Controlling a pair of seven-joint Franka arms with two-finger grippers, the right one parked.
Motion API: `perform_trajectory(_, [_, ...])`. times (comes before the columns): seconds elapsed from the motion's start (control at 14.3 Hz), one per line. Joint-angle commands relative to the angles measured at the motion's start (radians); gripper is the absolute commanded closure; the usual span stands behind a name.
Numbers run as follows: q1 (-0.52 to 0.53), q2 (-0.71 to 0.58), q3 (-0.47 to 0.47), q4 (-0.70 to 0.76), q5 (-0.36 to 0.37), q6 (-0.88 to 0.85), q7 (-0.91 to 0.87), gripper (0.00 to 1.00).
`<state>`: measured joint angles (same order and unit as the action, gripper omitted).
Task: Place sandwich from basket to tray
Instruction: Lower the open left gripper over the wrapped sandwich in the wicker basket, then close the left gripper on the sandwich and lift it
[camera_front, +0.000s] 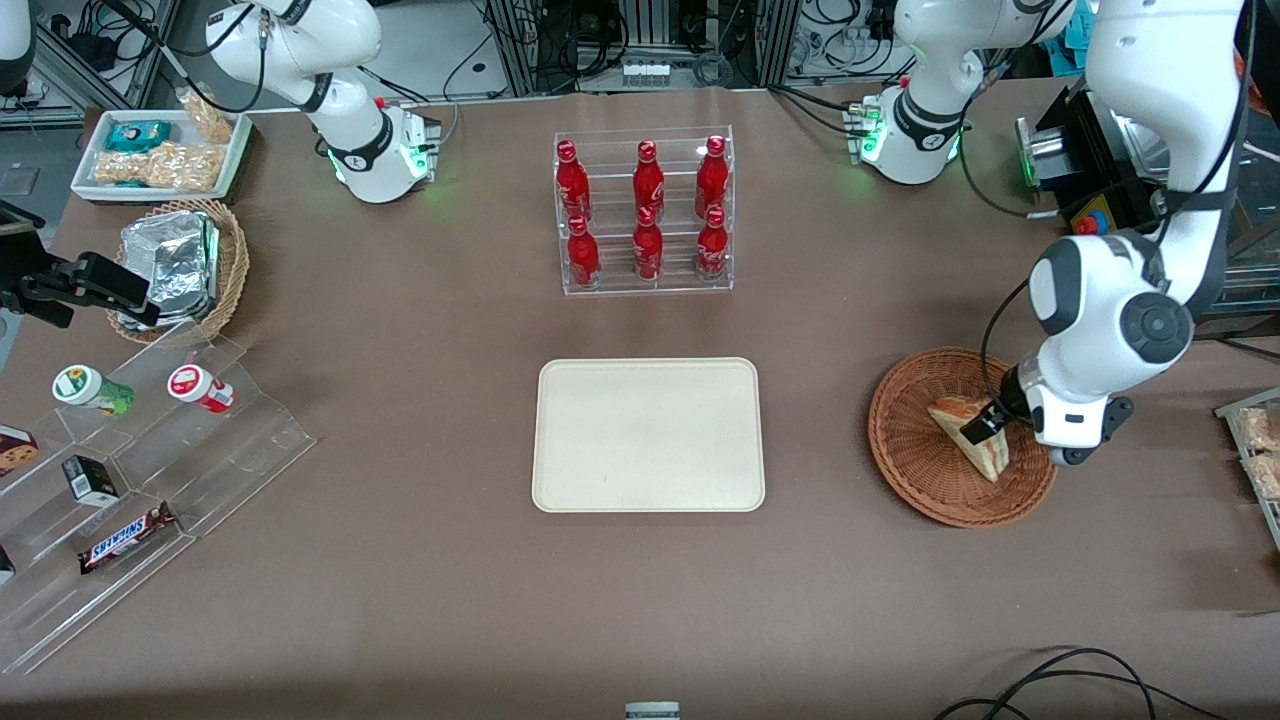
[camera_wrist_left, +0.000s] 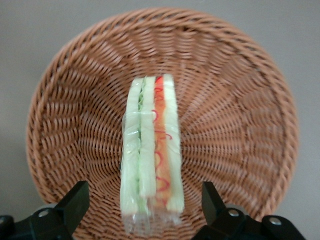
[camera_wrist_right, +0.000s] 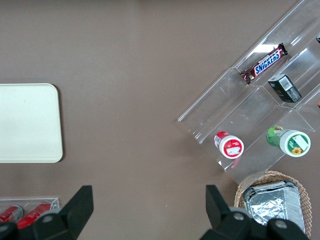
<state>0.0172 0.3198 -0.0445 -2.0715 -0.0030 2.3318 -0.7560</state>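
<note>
The sandwich (camera_front: 985, 452), a clear-wrapped white bread wedge with green and red-orange filling, stands on edge in the reddish-brown wicker basket (camera_front: 905, 455) toward the working arm's end of the table. My left gripper (camera_front: 988, 420) is low over the basket at the sandwich. In the left wrist view the gripper (camera_wrist_left: 144, 190) is open, with one black finger (camera_wrist_left: 75, 202) on each side of the sandwich (camera_wrist_left: 150, 155) and a gap on both sides; the basket (camera_wrist_left: 235, 125) fills that view. The cream tray (camera_front: 648, 435) lies bare at the table's middle.
A clear rack of red bottles (camera_front: 645, 212) stands farther from the front camera than the tray. Toward the parked arm's end are an acrylic stepped stand (camera_front: 130, 470) with snacks, a tan basket with foil packets (camera_front: 180, 265) and a white snack bin (camera_front: 165, 150).
</note>
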Motion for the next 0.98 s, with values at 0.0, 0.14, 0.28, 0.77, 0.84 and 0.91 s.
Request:
perform_trajectory(0.0, [0.003, 0.035, -0.005, 0.013, 0.011, 0.017, -0.083, 0.62])
perform_trajectory(0.14, [0.003, 0.028, -0.005, 0.019, 0.011, 0.005, -0.080, 0.94])
perform_trajectory(0.28, [0.000, 0.018, -0.005, 0.053, 0.011, -0.069, -0.080, 0.96])
perform_trajectory(0.77, [-0.092, 0.016, -0.023, 0.249, 0.021, -0.345, 0.120, 0.98])
perform_trajectory(0.84, [-0.127, 0.025, -0.034, 0.255, 0.020, -0.332, 0.221, 0.96])
perform_trajectory(0.91, [-0.167, 0.048, -0.037, 0.286, 0.014, -0.310, 0.277, 0.95])
